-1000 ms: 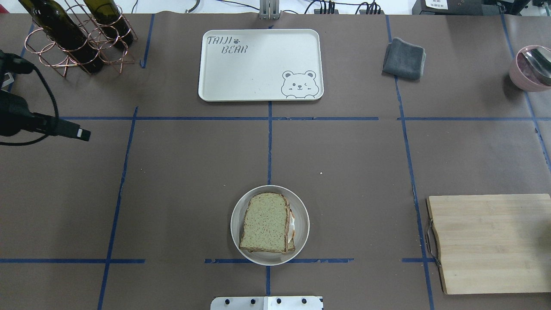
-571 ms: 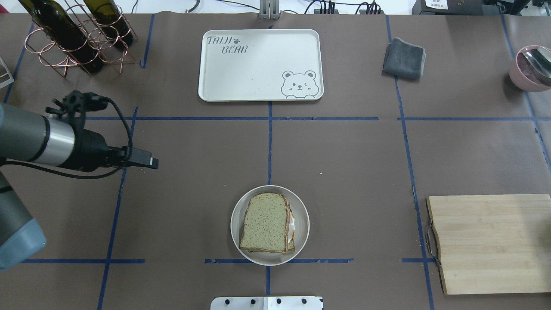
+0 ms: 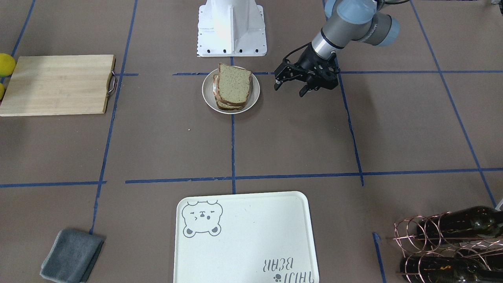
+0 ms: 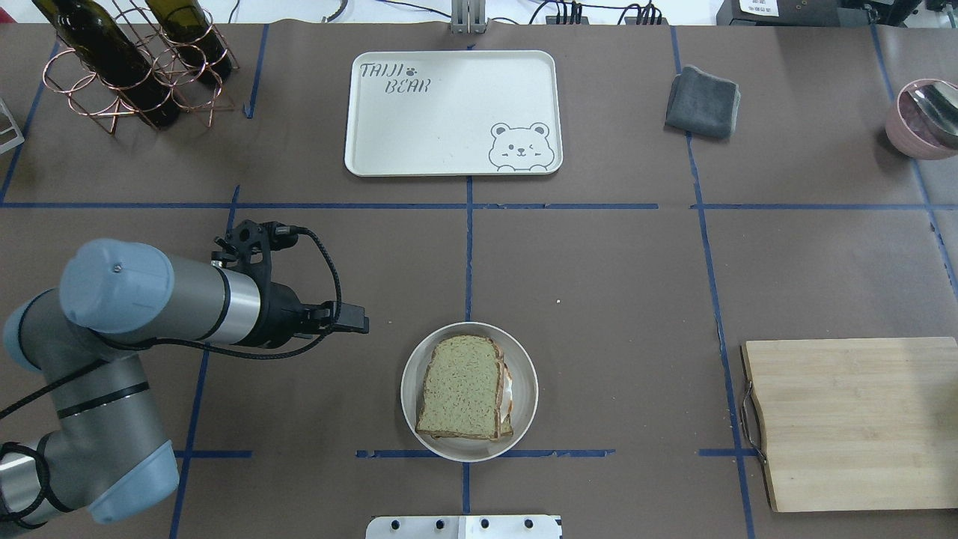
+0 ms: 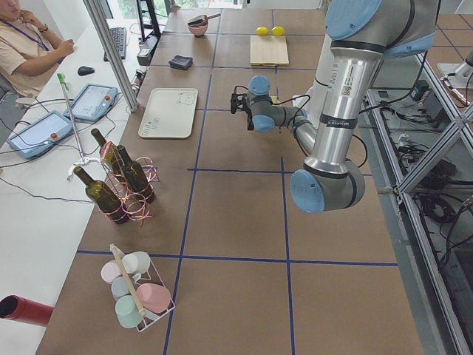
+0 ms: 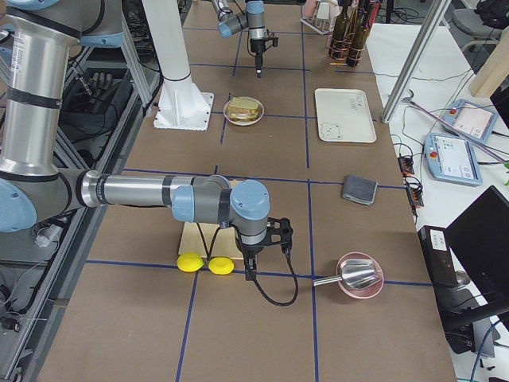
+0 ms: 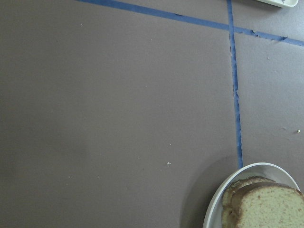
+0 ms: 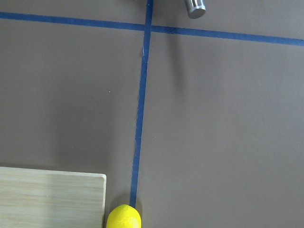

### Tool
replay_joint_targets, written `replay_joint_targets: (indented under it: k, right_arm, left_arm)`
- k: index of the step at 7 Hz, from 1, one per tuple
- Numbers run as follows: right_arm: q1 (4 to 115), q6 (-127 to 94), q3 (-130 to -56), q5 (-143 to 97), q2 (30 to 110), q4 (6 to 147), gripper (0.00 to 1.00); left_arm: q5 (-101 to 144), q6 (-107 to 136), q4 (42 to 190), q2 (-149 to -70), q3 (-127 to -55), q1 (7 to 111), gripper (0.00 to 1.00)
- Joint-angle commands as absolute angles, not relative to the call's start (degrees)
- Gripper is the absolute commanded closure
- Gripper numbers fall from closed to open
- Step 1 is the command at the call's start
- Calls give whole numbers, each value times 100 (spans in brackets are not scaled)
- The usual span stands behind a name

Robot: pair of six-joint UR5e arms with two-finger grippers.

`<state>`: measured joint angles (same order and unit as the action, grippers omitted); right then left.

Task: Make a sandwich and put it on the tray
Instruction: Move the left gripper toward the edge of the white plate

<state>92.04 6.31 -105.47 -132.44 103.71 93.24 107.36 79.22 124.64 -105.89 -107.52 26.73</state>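
Judging from how things lie, the building part looks done and the carrying part is not yet begun: the sandwich (image 4: 464, 389) sits stacked on a small round plate (image 4: 526, 372) at the near middle of the worktop (image 4: 299, 247). It is well apart from the tray (image 4: 449, 112), which lies at the far middle with no food on it. Going from the left, a copper wire rack (image 4: 131, 82) holds three dark wine bottles (image 4: 105, 52). Nearer, the left hand (image 3: 289, 89) hovers just beside the plate, touching neither plate nor bread, its fingers spread apart and gripping nothing. On the plate the top slice lies slightly askew over the lower one, and a sliver of white egg (image 4: 509, 393) peeps out at the right edge; the yolk is hidden. Right of the tray lies a folded grey cloth (image 4: 703, 101), then a bare wooden cutting board (image 4: 853, 423), and at the far right edge a pink bowl (image 4: 902, 138) with a metal spoon (image 4: 939, 112) resting in it. The right hand (image 6: 249, 270) hangs above the worktop near two lemons (image 6: 191, 263) beside the board; it is wide open. What remains, I judge, is lifting the sandwich whole and setting it on the tray.
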Motion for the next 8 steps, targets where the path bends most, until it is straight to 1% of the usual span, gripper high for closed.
replay_joint_targets:
  k: [1,4,5,6,7,8]
  right_arm:
    - [9237,650,-10547,-13263,10354,9360,0]
    - [9237,642,-10547,-13271,10371,9343,0]
    - [9237,650,-10547,-13271,10371,9343,0]
    - [9237,650,-10547,-13271,10388,9334,0]
    - [9237,650,-10547,-13271,10397,9334,0]
    - [9237,650,-10547,-13263,10397,9334,0]
  left_arm:
    - [10476,8191,12498,-10880,-10425,2260,11]
    - [10477,8200,12516,-11074,-10240,2075,12]
    - [10477,8209,12516,-11118,-10187,2039,15]
    - [10477,8218,12524,-11127,-10187,2030,34]
    - [10477,8218,12524,-11127,-10178,1995,61]
    - [10477,8218,12524,-11153,-10178,1986,72]
